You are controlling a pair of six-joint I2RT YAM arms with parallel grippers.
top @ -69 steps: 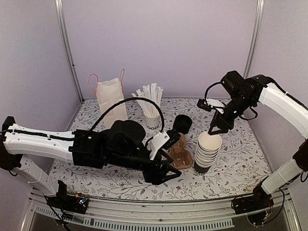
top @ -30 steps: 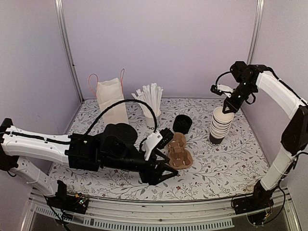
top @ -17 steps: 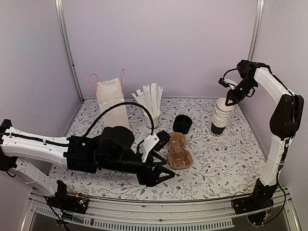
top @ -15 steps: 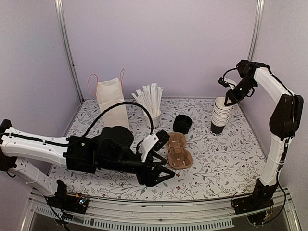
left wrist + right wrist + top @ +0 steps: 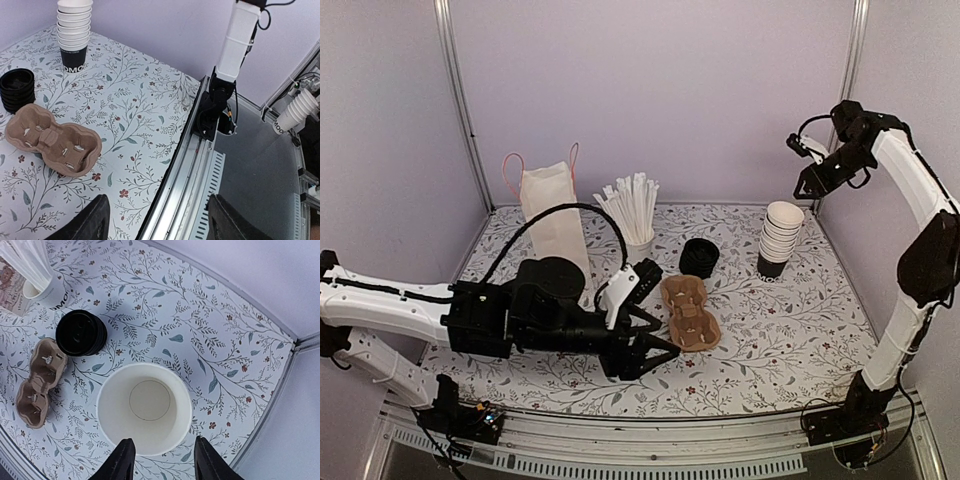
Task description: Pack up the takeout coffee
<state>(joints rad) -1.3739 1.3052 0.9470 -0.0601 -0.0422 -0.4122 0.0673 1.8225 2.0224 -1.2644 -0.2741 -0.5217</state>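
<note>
No lidded black cup shows in any view. A stack of lidless cups, white above and black at the bottom, stands at the back right; it also shows in the left wrist view [image 5: 74, 25] and the right wrist view [image 5: 144, 407]. My right gripper [image 5: 807, 187] hangs open and empty just above that stack. A short stack of black lids [image 5: 699, 257] [image 5: 17, 90] [image 5: 80, 332] sits mid-table. My left gripper [image 5: 658, 355] is open and empty near the front edge [image 5: 157, 210], beside a brown pulp cup carrier [image 5: 688, 312] [image 5: 52, 142] [image 5: 37, 382].
A white cup of white straws [image 5: 635, 215] [image 5: 42, 275] and a white paper bag with pink handles [image 5: 552, 215] stand at the back. The metal rail of the table's front edge [image 5: 190, 165] runs under the left gripper. Side walls close in on the right.
My right gripper carried the cup stack from mid-table to the back right, let it go and rose above it. My left arm drew back slightly to the left.
</note>
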